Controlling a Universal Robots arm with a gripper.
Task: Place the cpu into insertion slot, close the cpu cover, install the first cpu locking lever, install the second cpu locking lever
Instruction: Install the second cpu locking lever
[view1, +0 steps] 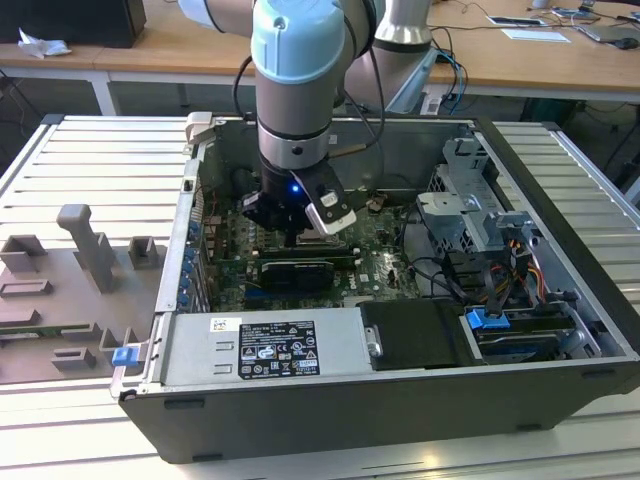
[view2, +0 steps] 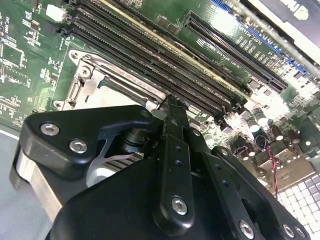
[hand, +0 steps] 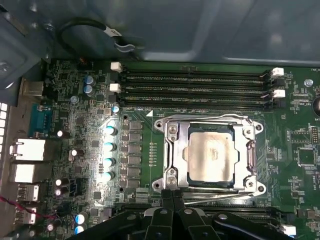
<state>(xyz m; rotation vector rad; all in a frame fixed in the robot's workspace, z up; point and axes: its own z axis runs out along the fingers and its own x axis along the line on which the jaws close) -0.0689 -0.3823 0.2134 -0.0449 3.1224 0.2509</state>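
My pincer (hand: 172, 200), fingers pressed together and empty, hovers beside the cover (hand: 176, 145), which lies over the chip (hand: 210, 156); thin, stiff metal, best pushed at its edge.

My arm (view1: 297, 60): pale blue joint cap over a silver-grey tube, black collar below with one small blue light. A black cable loops off beside it. My gripper (hand: 172, 196): matte black, angular linkage bars. In the second wrist view, silver round-head screws stud each link; brushed metal block underneath.
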